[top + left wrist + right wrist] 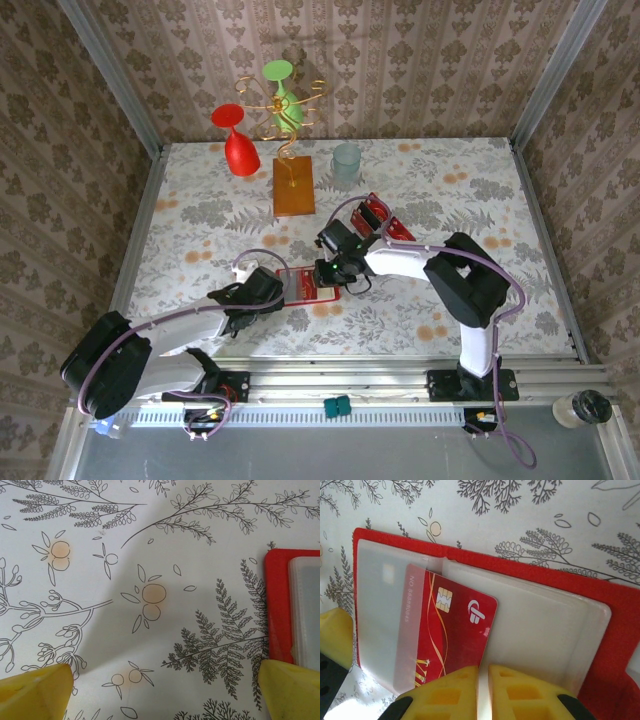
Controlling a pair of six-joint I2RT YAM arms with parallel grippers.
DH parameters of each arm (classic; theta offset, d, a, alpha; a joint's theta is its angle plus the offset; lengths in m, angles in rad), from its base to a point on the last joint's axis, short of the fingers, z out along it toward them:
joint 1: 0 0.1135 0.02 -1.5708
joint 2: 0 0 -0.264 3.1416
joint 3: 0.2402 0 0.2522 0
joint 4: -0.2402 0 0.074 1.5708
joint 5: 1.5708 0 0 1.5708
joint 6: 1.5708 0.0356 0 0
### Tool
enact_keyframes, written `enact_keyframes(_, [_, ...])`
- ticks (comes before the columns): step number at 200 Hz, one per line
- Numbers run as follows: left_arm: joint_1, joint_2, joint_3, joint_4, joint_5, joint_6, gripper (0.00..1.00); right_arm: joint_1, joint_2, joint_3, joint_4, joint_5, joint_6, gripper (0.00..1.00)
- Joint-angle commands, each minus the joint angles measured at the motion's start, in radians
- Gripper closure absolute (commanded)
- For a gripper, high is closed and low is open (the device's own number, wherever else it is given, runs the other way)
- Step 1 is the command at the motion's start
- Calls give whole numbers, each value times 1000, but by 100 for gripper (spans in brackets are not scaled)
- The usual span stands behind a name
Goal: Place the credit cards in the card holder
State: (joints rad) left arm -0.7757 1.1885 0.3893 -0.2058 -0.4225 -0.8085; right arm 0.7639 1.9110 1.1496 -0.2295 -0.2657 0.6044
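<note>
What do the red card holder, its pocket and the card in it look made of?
Card holder: probably felt, fuzzy red rim. Pocket: frosted clear soft plastic, card visible through it. Credit card: glossy stiff plastic, printed, metallic chip.

1. The table (470, 200) is covered by a pale cloth printed with grey fern sprigs and small orange fruits, and it fills the middle of the top view.
2. The red card holder (305, 288) lies opened flat on the cloth, below the centre of the frame, clear pocket upward.
3. Red credit cards (372, 213) with dark stripes sit right of centre; what is under them cannot be told.
4. An orange wooden block (293, 190) lies upper centre.
5. A red goblet (238, 148) stands bowl-down, upper left of the block.
6. A clear cup (346, 165) stands just right of the block.
</note>
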Motion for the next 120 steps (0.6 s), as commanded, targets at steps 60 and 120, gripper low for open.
enact_keyframes(60, [10,21,-28,17,13,2,4,46,72,79,-51,-1,-18,86])
enact_keyframes(120, [10,24,-35,25,18,0,4,77,98,134,-70,-9,-20,85])
